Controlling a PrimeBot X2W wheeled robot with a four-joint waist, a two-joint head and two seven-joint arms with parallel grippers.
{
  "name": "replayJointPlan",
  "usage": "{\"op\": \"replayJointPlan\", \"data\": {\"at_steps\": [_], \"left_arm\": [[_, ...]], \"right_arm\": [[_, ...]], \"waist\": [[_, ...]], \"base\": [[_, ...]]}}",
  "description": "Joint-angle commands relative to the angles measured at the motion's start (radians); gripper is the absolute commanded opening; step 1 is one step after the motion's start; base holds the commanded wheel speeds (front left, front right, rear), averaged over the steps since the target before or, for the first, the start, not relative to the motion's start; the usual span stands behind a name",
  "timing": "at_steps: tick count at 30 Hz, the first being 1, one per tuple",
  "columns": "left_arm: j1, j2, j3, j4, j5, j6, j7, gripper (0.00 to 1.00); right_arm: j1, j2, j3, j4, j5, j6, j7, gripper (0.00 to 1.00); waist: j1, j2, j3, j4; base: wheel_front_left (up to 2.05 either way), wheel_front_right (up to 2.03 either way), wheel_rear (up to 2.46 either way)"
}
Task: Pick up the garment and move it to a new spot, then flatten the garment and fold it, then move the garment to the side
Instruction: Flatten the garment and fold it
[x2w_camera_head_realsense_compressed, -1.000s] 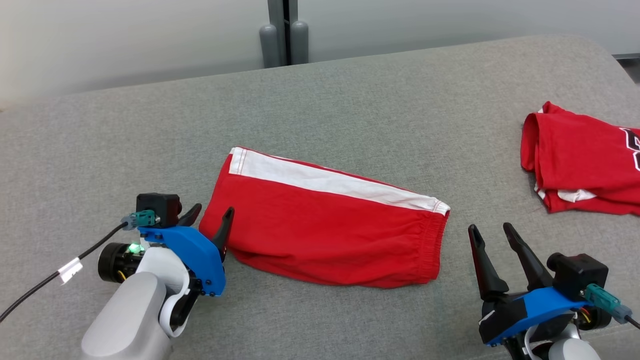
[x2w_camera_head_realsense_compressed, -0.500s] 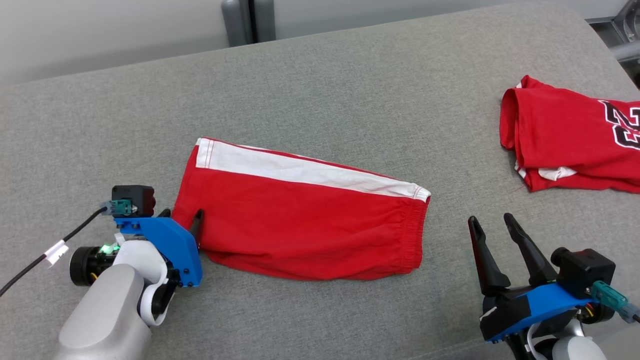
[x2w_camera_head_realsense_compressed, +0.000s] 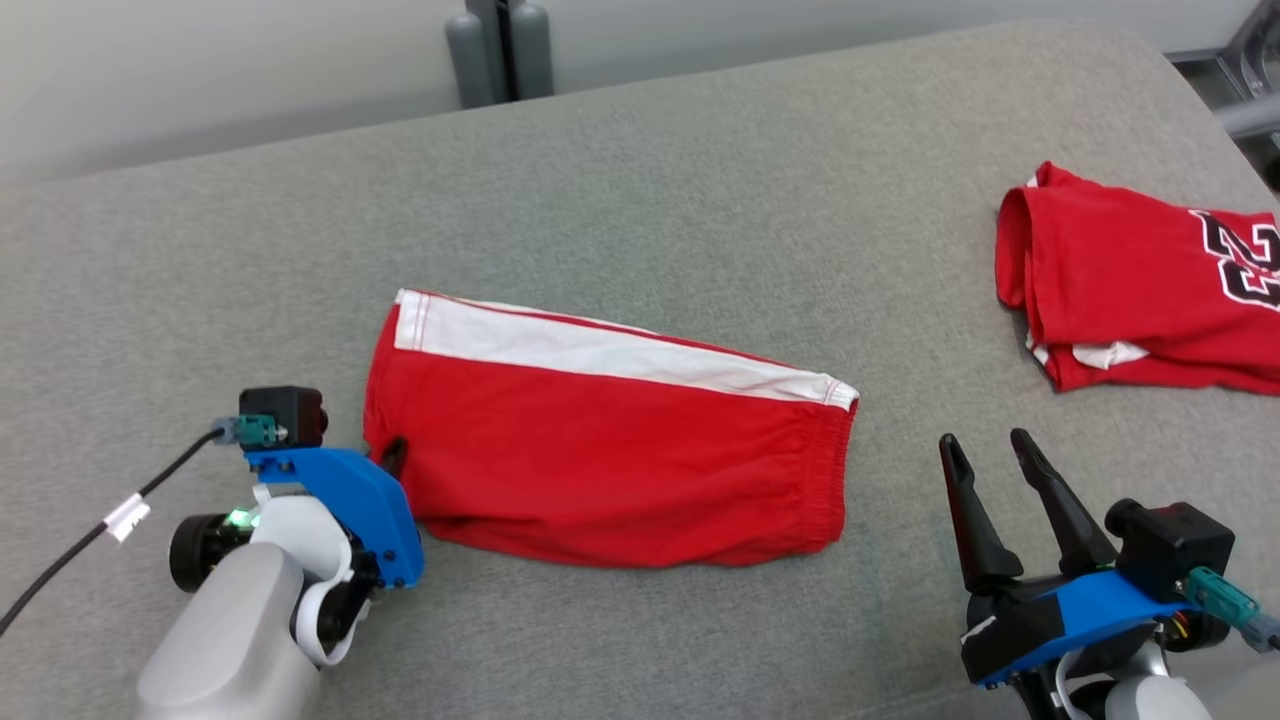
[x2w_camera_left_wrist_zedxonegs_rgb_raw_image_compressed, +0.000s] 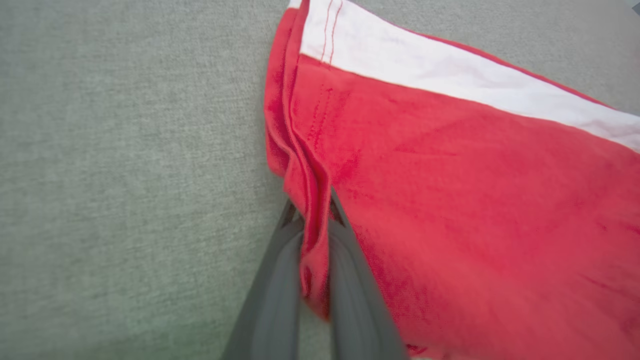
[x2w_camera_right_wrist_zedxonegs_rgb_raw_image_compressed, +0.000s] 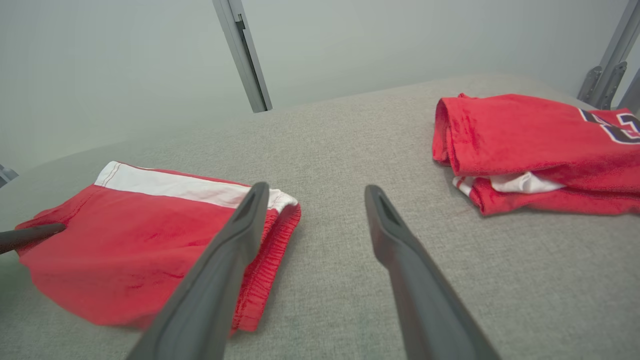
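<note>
Shorts (x2w_camera_head_realsense_compressed: 610, 450) lie folded mid-frame on the counter (x2w_camera_head_realsense_compressed: 700, 200), left tool (x2w_camera_head_realsense_compressed: 390, 455) pinching their left-hand hem, right tool (x2w_camera_head_realsense_compressed: 982, 440) open at lower right; moving them aside seems due, needing a steady drag.

Left end effector (x2w_camera_head_realsense_compressed: 387, 457) on red shorts (x2w_camera_head_realsense_compressed: 620, 470)

- Grey padded surface (x2w_camera_head_realsense_compressed: 700, 180): bare across the far half and along the near edge, free for passage.
- Red shorts (x2w_camera_head_realsense_compressed: 620, 460): flat, low obstacle at mid-surface; left gripper (x2w_camera_head_realsense_compressed: 390, 455) pinches their left hem, blocking that edge.
- Folded red shirt (x2w_camera_head_realsense_compressed: 1130, 300): thicker stack at far right; a bare lane separates it from the shorts.
- Right gripper (x2w_camera_head_realsense_compressed: 984, 443): fingers spread over bare surface just right of the shorts.
- Grey posts (x2w_camera_head_realsense_compressed: 497, 50): upright behind the far edge.
</note>
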Motion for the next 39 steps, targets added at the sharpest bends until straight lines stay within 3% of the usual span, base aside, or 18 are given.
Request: {"op": "replayJointPlan", "data": {"at_steps": [1,8,17,27,28,29,30,39], "left_arm": [[0.018,0.001,0.004,0.005,-0.008,-0.003,-0.011,0.0],[0.089,-0.035,0.013,-0.04,-0.031,0.002,-0.082,0.0],[0.232,-0.085,0.005,-0.125,-0.056,0.047,-0.126,0.0],[0.318,-0.126,0.006,-0.17,-0.068,0.091,-0.18,0.0],[0.319,-0.129,0.007,-0.172,-0.066,0.094,-0.19,0.27],[0.319,-0.129,0.007,-0.173,-0.06,0.097,-0.202,0.83],[0.315,-0.129,0.008,-0.174,-0.056,0.098,-0.215,1.0],[0.283,-0.096,-0.003,-0.221,0.024,0.08,-0.383,1.0]], "right_arm": [[0.016,0.0,-0.005,0.003,-0.006,0.001,-0.007,1.0],[0.05,0.0,-0.034,-0.001,-0.022,0.001,0.006,1.0],[0.08,-0.001,-0.042,-0.019,-0.03,0.001,0.034,1.0],[0.089,-0.001,-0.048,-0.028,-0.042,0.001,0.049,1.0],[0.089,-0.001,-0.049,-0.028,-0.043,0.001,0.049,1.0],[0.088,-0.001,-0.05,-0.028,-0.045,0.001,0.05,1.0],[0.087,-0.001,-0.05,-0.026,-0.045,0.001,0.051,1.0],[0.093,-0.001,-0.07,-0.01,-0.048,0.001,0.051,1.0]], "waist": [[-0.0001,0.0,-0.009,0.006],[-0.0001,0.0,-0.072,0.076],[-0.0001,0.0,-0.129,0.178],[-0.0001,0.0,-0.136,0.208],[-0.0001,0.0,-0.136,0.209],[-0.0001,0.0,-0.136,0.209],[-0.0001,0.0,-0.137,0.209],[-0.0001,0.0,-0.163,0.207]], "base": [[0.0,0.0,0.0],[0.0,0.0,0.0],[0.0,0.0,0.0],[0.0,0.0,0.0],[0.0,0.0,0.0],[0.0,0.0,0.0],[0.0,0.0,0.0],[0.0,0.0,0.0]]}}
